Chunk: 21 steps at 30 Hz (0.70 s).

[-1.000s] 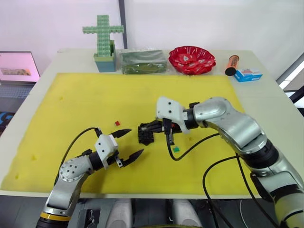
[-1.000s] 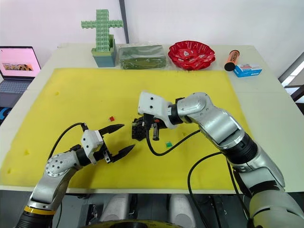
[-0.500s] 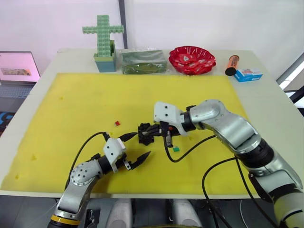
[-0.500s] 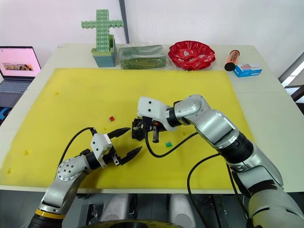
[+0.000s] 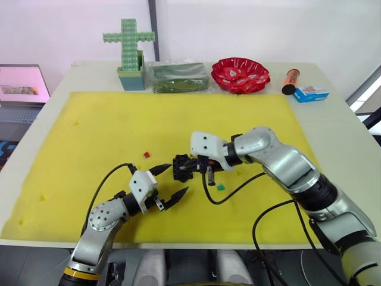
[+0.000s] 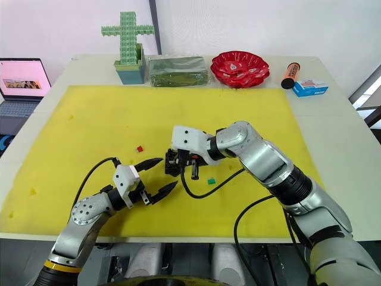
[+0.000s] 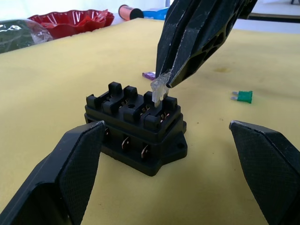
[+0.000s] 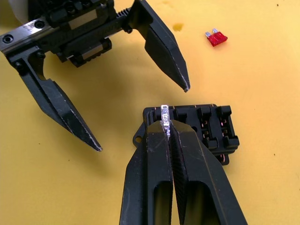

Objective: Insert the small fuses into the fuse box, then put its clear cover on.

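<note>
The right end effector (image 7: 165,83), arm reaching in from the right, pinches a grey fuse (image 7: 158,87) at a slot of the fuse box (image 7: 136,131) on the yellow mat (image 5: 107,131). The left end effector (image 5: 171,183), spread wide, flanks the box without contact.

Black fuse box (image 7: 136,124); pale grey fuse (image 7: 159,86); green fuse (image 7: 243,96); red fuse (image 8: 216,38); yellow mat (image 5: 107,131).

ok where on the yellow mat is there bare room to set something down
Bare: the yellow mat between the red fuse and the back-row items, and its far-right side. Crowded: around the fuse box, flanked by the open left gripper, with the right gripper pinching a grey fuse over it.
</note>
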Available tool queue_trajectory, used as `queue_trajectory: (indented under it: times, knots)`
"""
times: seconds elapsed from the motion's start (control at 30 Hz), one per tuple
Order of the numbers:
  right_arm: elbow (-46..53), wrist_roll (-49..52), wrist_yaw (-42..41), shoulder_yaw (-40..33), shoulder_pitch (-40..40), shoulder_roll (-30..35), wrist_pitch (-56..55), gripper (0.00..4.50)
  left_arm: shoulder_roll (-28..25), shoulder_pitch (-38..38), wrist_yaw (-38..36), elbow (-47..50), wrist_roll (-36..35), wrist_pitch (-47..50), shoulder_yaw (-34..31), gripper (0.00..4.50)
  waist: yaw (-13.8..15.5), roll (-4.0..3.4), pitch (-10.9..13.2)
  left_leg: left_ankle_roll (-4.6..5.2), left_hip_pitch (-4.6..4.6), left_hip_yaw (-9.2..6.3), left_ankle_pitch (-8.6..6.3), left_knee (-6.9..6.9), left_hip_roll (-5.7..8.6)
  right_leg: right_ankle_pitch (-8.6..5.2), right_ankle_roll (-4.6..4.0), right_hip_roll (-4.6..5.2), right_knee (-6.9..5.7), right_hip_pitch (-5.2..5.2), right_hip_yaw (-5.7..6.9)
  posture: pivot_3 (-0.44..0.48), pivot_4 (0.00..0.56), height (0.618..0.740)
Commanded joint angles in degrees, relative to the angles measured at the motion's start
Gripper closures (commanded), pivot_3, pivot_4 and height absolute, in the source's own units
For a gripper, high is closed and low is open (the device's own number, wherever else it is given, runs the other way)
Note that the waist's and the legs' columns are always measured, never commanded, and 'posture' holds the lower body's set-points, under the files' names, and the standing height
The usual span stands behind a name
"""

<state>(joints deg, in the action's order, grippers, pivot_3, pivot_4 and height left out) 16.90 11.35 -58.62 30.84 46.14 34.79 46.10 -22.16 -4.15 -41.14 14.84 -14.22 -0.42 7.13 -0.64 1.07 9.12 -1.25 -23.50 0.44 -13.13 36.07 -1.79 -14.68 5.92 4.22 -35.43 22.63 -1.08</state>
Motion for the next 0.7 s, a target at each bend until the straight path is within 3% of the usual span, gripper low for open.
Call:
queue_trajectory:
  times: [0.03, 0.7]
  knots:
    - [0.67, -0.80, -0.17, -0.22, 0.47, -0.50, -1.10, 4.50, -0.01, 0.56, 0.08, 2.10, -0.79, -0.21, -0.40, 0.04, -0.01, 0.00, 0.00, 0.00, 0.00, 0.01, 0.00, 0.00, 0.00, 0.00, 0.00, 0.00, 0.00, 0.00, 0.00, 0.000, 0.150, 0.740]
    - [-0.94, -2.91, -1.67, 0.41, -0.28, -1.51, -4.36, 4.50, -0.01, -0.86, 0.23, 1.60, -0.47, -0.90, -0.30, 0.04, -0.03, 0.00, 0.00, -0.01, 0.00, 0.01, 0.00, -0.04, -0.01, -0.01, -0.02, 0.03, 0.04, 0.02, 0.00, 0.000, 0.150, 0.740]
